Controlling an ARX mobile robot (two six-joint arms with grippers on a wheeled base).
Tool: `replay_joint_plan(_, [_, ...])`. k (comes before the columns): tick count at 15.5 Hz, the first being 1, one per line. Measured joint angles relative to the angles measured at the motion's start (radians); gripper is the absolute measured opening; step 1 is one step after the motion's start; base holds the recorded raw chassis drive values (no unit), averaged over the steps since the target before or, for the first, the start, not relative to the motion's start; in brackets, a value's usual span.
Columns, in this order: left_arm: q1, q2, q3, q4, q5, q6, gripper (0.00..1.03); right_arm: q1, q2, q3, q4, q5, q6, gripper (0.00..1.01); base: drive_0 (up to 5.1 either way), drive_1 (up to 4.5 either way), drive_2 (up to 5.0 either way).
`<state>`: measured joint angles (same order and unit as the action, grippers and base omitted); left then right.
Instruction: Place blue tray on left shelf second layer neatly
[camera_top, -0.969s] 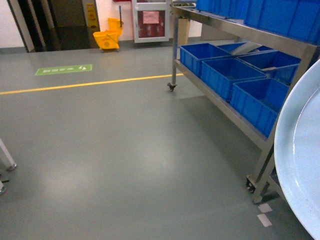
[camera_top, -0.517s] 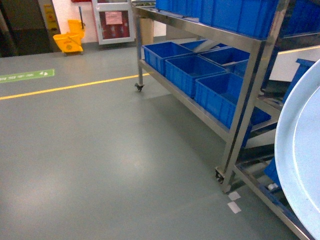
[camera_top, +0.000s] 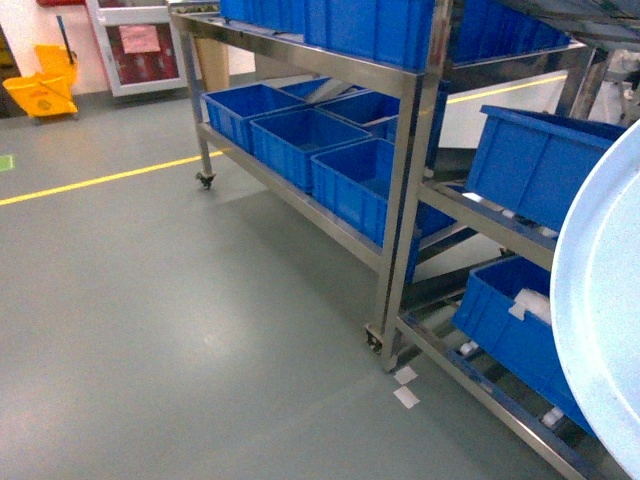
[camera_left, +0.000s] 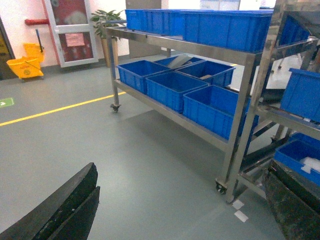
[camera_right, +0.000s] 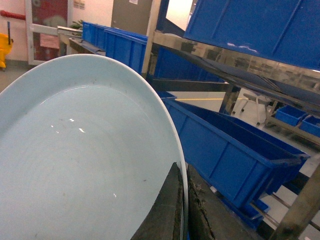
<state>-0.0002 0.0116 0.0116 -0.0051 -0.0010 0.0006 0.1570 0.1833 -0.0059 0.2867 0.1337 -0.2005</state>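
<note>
Floor (camera_top: 180, 330) left of rack (camera_top: 405, 200) open, wide passage. Rack's lower tier packed w/ crates (camera_top: 300, 140) edge to edge, top tier (camera_top: 330, 25) also full. Right rack: tilted crate (camera_top: 535, 165) sticks out, another crate (camera_top: 510, 330) below. Tray (camera_top: 605, 310) blocks right side.

Steel rack (camera_top: 405, 190) on grey floor (camera_top: 180, 330), dark-blue crates (camera_top: 300, 140) lining its lower tier (camera_top: 300, 200)

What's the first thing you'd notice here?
A big pale-blue round plastic tray fills the right wrist view, its rim pinched by the right gripper. Behind it, deep dark-blue plastic crates line a shiny steel rack on the grey floor.
</note>
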Motion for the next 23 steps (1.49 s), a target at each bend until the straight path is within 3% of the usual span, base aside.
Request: replay_joint_plan(23, [0.000, 0.000, 0.000, 0.000, 0.000, 0.000, 0.98, 0.000, 0.000, 0.000, 0.000, 0.000, 0.000, 0.02, -1.6, -1.59, -1.6])
